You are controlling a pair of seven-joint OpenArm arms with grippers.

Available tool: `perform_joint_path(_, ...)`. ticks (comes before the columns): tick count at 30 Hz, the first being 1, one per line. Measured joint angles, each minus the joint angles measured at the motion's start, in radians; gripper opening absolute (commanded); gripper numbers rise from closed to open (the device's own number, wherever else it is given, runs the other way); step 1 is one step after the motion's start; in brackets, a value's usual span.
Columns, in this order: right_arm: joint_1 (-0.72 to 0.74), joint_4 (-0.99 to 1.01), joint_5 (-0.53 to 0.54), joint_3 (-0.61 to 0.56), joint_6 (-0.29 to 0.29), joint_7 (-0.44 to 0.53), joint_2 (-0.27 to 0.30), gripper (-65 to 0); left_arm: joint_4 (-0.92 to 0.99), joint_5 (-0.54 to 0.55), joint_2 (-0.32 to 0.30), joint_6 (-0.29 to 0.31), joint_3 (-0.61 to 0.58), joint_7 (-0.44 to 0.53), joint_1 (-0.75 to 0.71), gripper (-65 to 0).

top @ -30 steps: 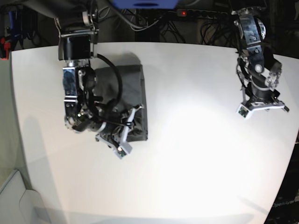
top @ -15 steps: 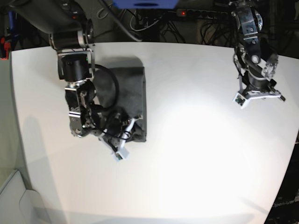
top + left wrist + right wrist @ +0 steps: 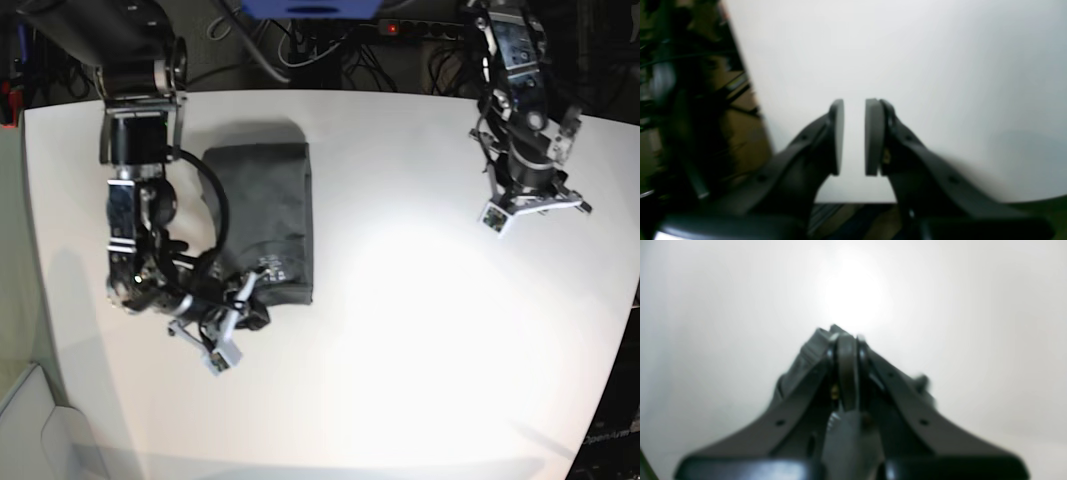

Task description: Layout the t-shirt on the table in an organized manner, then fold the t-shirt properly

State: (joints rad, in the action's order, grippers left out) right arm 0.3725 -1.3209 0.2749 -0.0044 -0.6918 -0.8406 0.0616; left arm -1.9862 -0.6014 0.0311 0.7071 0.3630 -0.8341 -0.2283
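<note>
Currently the t-shirt [image 3: 265, 220] lies folded into a narrow dark rectangle on the far-left part of the counter [image 3: 400, 350] in the base view, its long sides running front to back, its near edge slightly rumpled

Right arm: it reaches down along the left side of the t-shirt. The right jaws [image 3: 245, 300] sit at the t-shirt's near-left corner. From the base view, contact with the cloth cannot be confirmed. In the right wrist view the right jaws [image 3: 846, 340] are pressed fully together with no cloth between them; the dark t-shirt shows around and just beyond them, with white counter [image 3: 973, 323] past it

Left arm: it hangs over the far-right part of the counter, well apart from the t-shirt. In the left wrist view the left jaws [image 3: 853, 136] stand narrowly parted, with a slim gap between the two flat pads [image 3: 872, 136] and nothing held. Bare counter [image 3: 907, 50] lies under them; its edge and dark clutter appear at the left of that view

Both wrist views are blurred

Cables and a power strip [image 3: 430, 28] lie behind the counter's far edge
</note>
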Motion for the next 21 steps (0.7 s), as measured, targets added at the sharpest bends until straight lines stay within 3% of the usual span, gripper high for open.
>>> perform_joint_path(3, -0.130, -0.212, -0.012, 0.006, 0.006, -0.049, 0.046, -65.0, -0.001, 0.009, 0.053, 0.002, 0.001, -0.004, -0.040, -56.5)
perform_joint_path(5, -0.219, -0.353, -0.003, 0.003, -0.003, -0.061, 0.074, -65.0, -0.001, 0.010, 0.073, -0.004, 0.002, -0.006, -0.060, -64.8)
perform_joint_path(10, -0.426, -0.619, 0.010, 0.029, -0.006, -0.062, 0.146, -65.0, -0.008, 0.116, 0.070, -0.005, 0.005, -0.005, -0.137, -65.0)
perform_joint_path(14, -0.554, -0.651, -0.001, 0.129, -0.009, -0.077, 0.149, -65.0, -0.009, 0.207, 0.072, -0.005, 0.057, -0.003, -0.177, -65.0)
perform_joint_path(21, -0.722, -0.650, 0.002, 0.328, -0.008, -0.013, 0.148, -65.0, -0.010, 0.384, 0.066, -0.005, 0.085, 0.003, -0.313, -65.0)
